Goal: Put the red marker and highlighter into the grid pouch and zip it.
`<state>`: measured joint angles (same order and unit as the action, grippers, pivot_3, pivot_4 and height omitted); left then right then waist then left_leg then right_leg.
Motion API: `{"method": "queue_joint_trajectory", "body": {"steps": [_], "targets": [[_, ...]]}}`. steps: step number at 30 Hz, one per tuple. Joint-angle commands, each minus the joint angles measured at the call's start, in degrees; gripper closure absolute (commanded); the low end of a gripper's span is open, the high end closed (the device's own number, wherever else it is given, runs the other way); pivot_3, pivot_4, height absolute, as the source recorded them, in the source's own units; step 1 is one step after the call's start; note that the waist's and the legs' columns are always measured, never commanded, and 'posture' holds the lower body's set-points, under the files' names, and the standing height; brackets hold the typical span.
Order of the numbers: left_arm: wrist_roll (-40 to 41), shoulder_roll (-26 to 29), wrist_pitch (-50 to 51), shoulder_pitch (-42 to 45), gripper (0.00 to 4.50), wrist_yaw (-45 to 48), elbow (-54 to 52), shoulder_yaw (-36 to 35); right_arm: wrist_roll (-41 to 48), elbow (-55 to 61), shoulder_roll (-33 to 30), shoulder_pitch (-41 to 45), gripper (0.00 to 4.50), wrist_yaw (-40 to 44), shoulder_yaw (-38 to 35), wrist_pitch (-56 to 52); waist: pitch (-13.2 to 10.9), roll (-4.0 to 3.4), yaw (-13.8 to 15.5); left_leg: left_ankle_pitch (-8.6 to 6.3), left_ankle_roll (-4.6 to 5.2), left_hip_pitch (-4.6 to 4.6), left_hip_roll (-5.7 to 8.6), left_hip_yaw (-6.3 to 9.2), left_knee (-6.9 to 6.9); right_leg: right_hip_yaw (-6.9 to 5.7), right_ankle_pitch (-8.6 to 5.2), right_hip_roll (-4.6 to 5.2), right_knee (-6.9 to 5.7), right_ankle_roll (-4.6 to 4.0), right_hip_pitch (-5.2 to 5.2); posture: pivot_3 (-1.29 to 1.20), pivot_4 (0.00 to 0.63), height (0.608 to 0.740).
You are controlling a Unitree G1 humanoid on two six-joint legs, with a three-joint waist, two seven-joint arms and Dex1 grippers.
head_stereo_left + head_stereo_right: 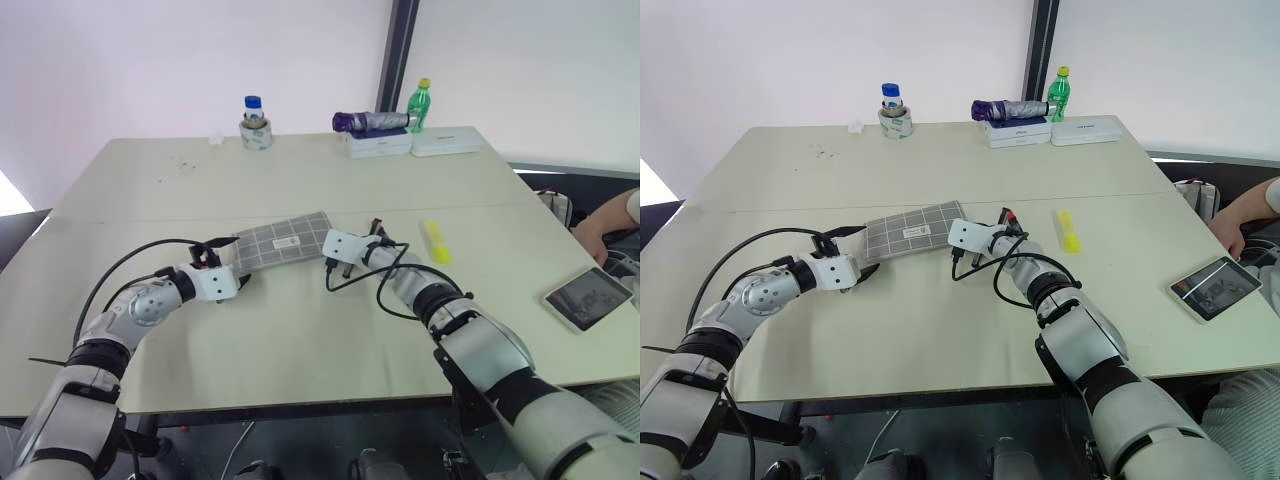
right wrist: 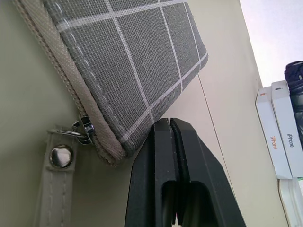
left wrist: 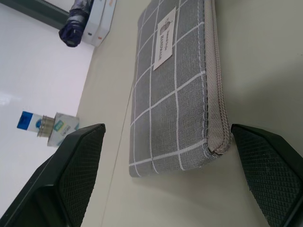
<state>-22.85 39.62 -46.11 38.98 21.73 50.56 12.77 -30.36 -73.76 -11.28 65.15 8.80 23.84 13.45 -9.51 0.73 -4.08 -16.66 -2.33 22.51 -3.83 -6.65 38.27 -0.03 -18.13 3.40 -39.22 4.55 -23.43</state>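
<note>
Two grippers are set at opposite ends of the grid pouch (image 1: 281,241), which lies flat and zipped on the table (image 1: 300,340). The right gripper (image 2: 170,124) is pressed fully shut with nothing between its fingers, its tips just beside the pouch corner where the zipper pull (image 2: 81,129) and its strap (image 2: 56,175) sit. The left gripper (image 3: 165,156) is spread wide, its fingers (image 3: 75,156) straddling the other short end of the pouch but apparently not yet closed on it.

The highlighter (image 1: 436,241) lies on the table to the right of the pouch, well apart from it. A red-tipped item (image 1: 376,222), likely the red marker, is seen right behind the right wrist, mostly hidden by it.

Risks, as judged from here:
- The zipper pull is small and lies flat; with shut tips beside it, it could be nudged away rather than caught.
- If the left fingers are not clamped before the zipper is pulled, the whole pouch is likely to be dragged along the table.
- The marker behind the right wrist could be knocked or rolled by a wrist or cable swing.
- Fabric may be pinched together with the pull, jamming the zipper.
</note>
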Motion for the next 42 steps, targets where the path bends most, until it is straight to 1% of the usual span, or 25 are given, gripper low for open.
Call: {"method": "queue_joint_trajectory", "body": {"steps": [1,3,4,5,7,14,17,18,21,24,27,28,30,32,33,34,35,36,37,40,42], "targets": [[2.2,-0.3,1.7,0.2,1.33,2.5,1.0,-0.4,0.1,0.8,0.0,0.6,4.50,-0.8,-0.3,0.6,0.0,0.00,0.0,0.00,0.00,0.00,0.00,0.00,0.00,0.00,0.00,0.00,0.00,0.00,0.00,0.00,0.150,0.740],[2.6,-0.9,2.1,0.1,2.25,3.6,1.1,-0.3,0.5,0.9,-0.1,0.6,4.50,-0.1,-0.6,0.6,0.0,0.00,0.0,0.00,0.00,0.00,0.00,0.00,0.00,0.00,0.00,0.00,0.00,0.00,0.00,0.00,0.150,0.740],[2.7,-1.2,2.5,0.1,2.95,3.9,1.1,-0.3,0.5,0.9,-0.1,0.6,4.50,0.0,-0.6,0.7,0.0,0.00,0.0,0.00,0.00,0.00,0.00,0.00,0.00,0.00,0.00,0.00,0.00,0.00,0.00,0.00,0.150,0.740],[2.7,-1.5,2.8,0.1,3.34,4.0,1.1,-0.4,0.4,1.0,-0.1,0.6,4.50,-0.1,-0.5,0.8,0.0,-0.01,0.0,0.00,0.00,0.00,0.00,0.00,0.00,0.00,0.00,0.00,0.00,0.00,0.00,0.00,0.150,0.740],[3.0,-2.0,3.3,0.2,4.44,4.2,1.2,-0.4,0.3,1.2,-0.2,0.6,4.50,-0.1,-0.3,1.1,0.0,-0.02,0.0,0.00,0.00,-0.02,0.00,0.00,0.00,0.00,0.00,0.02,-0.01,0.00,0.01,0.00,0.150,0.740],[3.9,-3.2,2.9,1.0,4.48,5.1,1.2,-0.6,0.8,1.5,-0.5,0.7,4.50,0.1,-0.8,1.0,0.0,-0.02,0.1,0.01,0.01,-0.02,0.02,0.01,0.01,0.00,0.00,0.05,0.00,0.00,0.04,0.00,0.150,0.740],[8.4,-3.5,3.5,-0.2,4.48,8.9,-0.8,-2.3,2.0,1.9,-0.9,0.3,4.50,1.4,-1.8,1.4,0.0,-0.02,0.1,0.01,0.02,-0.02,0.02,0.01,0.01,0.00,0.00,0.06,0.00,0.00,0.04,0.00,0.150,0.740],[12.7,-4.1,5.4,-1.1,4.48,11.9,-2.8,-3.9,2.7,2.5,-1.2,0.1,4.50,2.2,-2.5,2.1,0.0,-0.02,0.1,0.01,0.02,-0.01,0.02,0.01,0.00,0.00,0.00,0.06,0.00,0.00,0.04,0.00,0.150,0.740],[24.1,-4.3,13.4,-5.2,4.48,20.9,-12.5,-7.3,6.2,5.4,-3.1,-0.8,4.50,5.5,-5.4,4.4,0.0,-0.02,0.0,0.01,0.02,0.01,-0.01,0.03,-0.01,-0.01,0.00,0.05,0.02,0.00,0.02,0.00,0.150,0.740],[31.8,-2.9,24.6,-10.0,4.48,25.5,-24.5,-10.1,12.3,10.3,-5.5,-2.5,4.50,9.9,-10.6,5.1,0.0,-0.02,0.0,0.01,0.02,0.03,-0.07,0.17,-0.02,0.00,0.00,0.05,0.02,0.00,0.01,0.00,0.150,0.740],[37.3,-1.1,36.6,-14.5,4.48,26.5,-36.4,-12.9,19.6,18.3,-7.9,-5.9,4.50,16.9,-15.9,3.8,0.0,-0.01,0.0,0.01,0.02,0.03,-0.05,0.32,-0.01,0.01,0.00,0.06,0.01,0.01,0.03,0.00,0.150,0.740],[39.1,-0.7,40.1,-15.7,4.48,26.6,-39.7,-13.9,20.7,21.1,-8.6,-7.4,4.50,18.2,-16.6,3.1,0.0,-0.01,0.0,0.01,0.02,0.03,-0.07,0.35,-0.01,0.01,0.00,0.05,0.02,0.01,0.03,0.00,0.150,0.740],[41.8,0.3,47.6,-17.9,4.48,25.6,-45.9,-15.7,25.3,29.9,-9.7,-12.0,4.50,24.2,-18.1,1.1,0.0,0.00,0.1,0.01,0.02,0.00,-0.07,0.41,-0.01,0.01,0.00,0.06,0.04,0.01,0.10,0.00,0.150,0.740],[42.0,1.2,52.5,-19.3,4.50,24.4,-49.9,-16.8,31.3,39.0,-10.1,-16.3,3.96,30.4,-19.8,-4.2,0.0,0.00,0.2,0.00,0.02,-0.01,-0.06,0.46,-0.01,0.00,-0.01,0.06,0.05,0.01,0.15,0.00,0.150,0.740],[42.0,1.7,54.2,-20.2,4.50,24.5,-51.6,-16.9,33.0,43.5,-10.5,-18.6,3.56,32.9,-19.6,-6.2,0.0,0.00,0.2,0.00,0.02,-0.01,-0.06,0.50,-0.01,0.00,-0.01,0.02,0.06,0.01,0.17,0.00,0.150,0.740],[41.5,2.2,55.0,-20.9,4.50,24.5,-53.1,-16.8,34.2,47.5,-10.9,-20.5,3.29,34.7,-19.3,-8.3,0.0,0.00,0.2,0.00,0.02,-0.02,-0.06,0.51,-0.01,0.00,-0.01,0.03,0.06,0.01,0.18,0.00,0.150,0.740],[40.6,2.6,55.3,-21.6,4.50,24.5,-54.3,-16.6,34.8,50.7,-11.2,-22.2,2.73,35.8,-18.9,-9.7,0.0,0.00,0.2,0.00,0.02,-0.01,-0.05,0.51,-0.01,0.00,-0.01,0.02,0.06,0.01,0.16,0.00,0.150,0.740],[40.9,2.5,56.8,-22.3,4.50,24.3,-55.9,-16.5,34.2,53.3,-11.6,-23.9,2.22,35.6,-18.6,-9.7,0.0,0.00,0.2,0.00,0.02,-0.02,-0.05,0.51,-0.01,0.00,-0.01,0.02,0.05,0.01,0.17,0.00,0.150,0.740],[39.6,2.6,56.7,-22.9,4.50,23.9,-56.9,-15.9,33.7,55.3,-12.2,-25.6,1.73,36.2,-18.2,-8.8,0.0,0.00,0.2,0.00,0.02,-0.01,-0.04,0.51,-0.01,0.00,-0.01,0.02,0.05,0.01,0.16,0.00,0.150,0.740],[36.1,3.3,56.4,-23.5,4.50,23.3,-57.9,-14.4,33.2,58.9,-13.3,-27.9,1.73,37.1,-17.8,-8.0,0.0,0.00,0.5,0.00,0.02,-0.02,0.00,0.50,0.00,0.00,-0.01,0.01,0.06,0.01,0.16,0.00,0.150,0.740],[35.8,2.9,58.2,-22.7,4.50,22.4,-58.1,-14.7,32.1,60.5,-14.1,-27.8,1.73,37.0,-17.4,-6.4,0.0,0.00,0.5,0.01,0.02,-0.02,0.06,0.49,0.00,0.01,-0.01,-0.03,0.07,0.01,0.16,0.00,0.150,0.740]]}}
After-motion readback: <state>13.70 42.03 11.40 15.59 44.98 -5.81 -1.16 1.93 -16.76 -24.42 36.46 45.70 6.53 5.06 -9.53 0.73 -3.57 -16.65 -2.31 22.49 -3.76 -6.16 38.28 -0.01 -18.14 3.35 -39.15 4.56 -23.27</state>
